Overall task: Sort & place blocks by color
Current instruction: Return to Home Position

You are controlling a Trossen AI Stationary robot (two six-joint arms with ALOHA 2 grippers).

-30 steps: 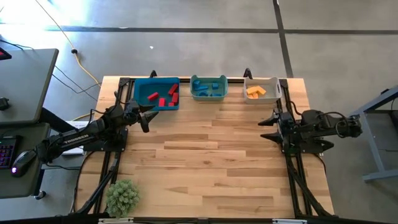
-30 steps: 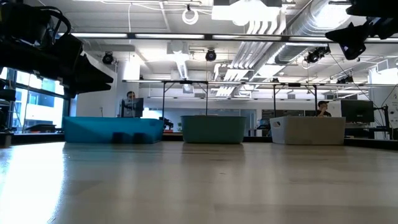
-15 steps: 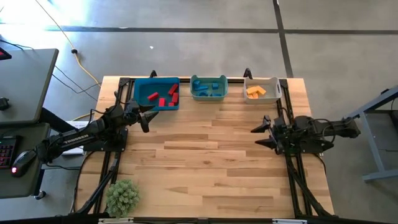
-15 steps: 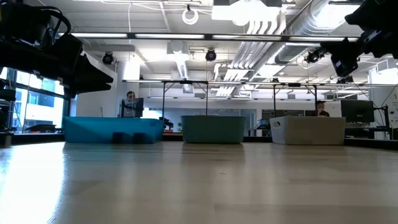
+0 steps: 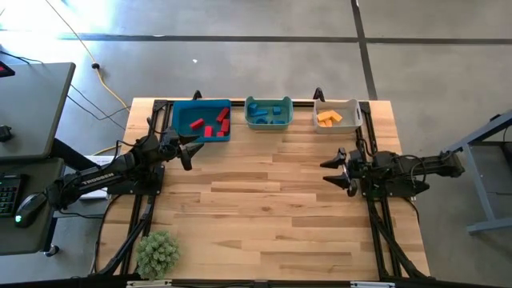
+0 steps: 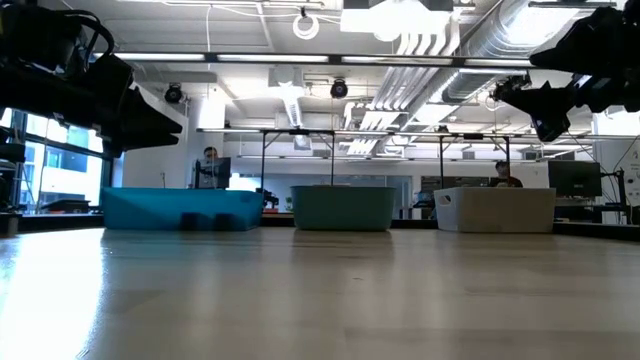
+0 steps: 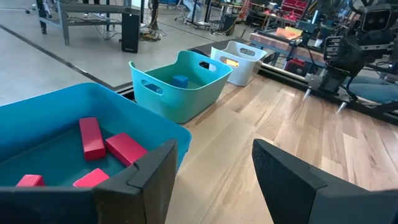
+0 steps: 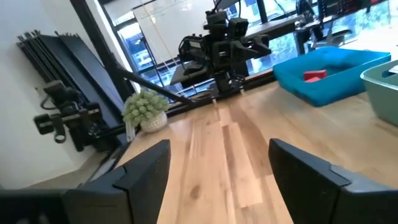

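Red blocks (image 5: 210, 126) (image 7: 106, 146) lie in the blue bin (image 5: 182, 118) at the table's far edge. Blue blocks (image 5: 268, 112) (image 7: 180, 81) lie in the teal bin (image 5: 250, 120), and orange blocks (image 5: 328, 118) (image 7: 229, 61) in the white-grey bin (image 5: 346, 125). My left gripper (image 5: 192, 150) (image 7: 214, 155) hovers open and empty just near of the blue bin. My right gripper (image 5: 328, 172) (image 8: 217, 155) (image 6: 520, 95) is open and empty above the table's right part, near of the white-grey bin, pointing toward the left arm.
A small green plant (image 5: 157, 254) (image 8: 146, 107) stands at the table's near left corner. Black frame rails (image 5: 374, 216) run along both sides of the table. Bare wood (image 5: 264, 200) lies between the arms. People sit in the room beyond the bins (image 6: 210, 160).
My right gripper has moved toward the table's left, away from the white-grey bin, and has come down a little while turning. It has stayed open and empty. The blocks and bins have not moved.
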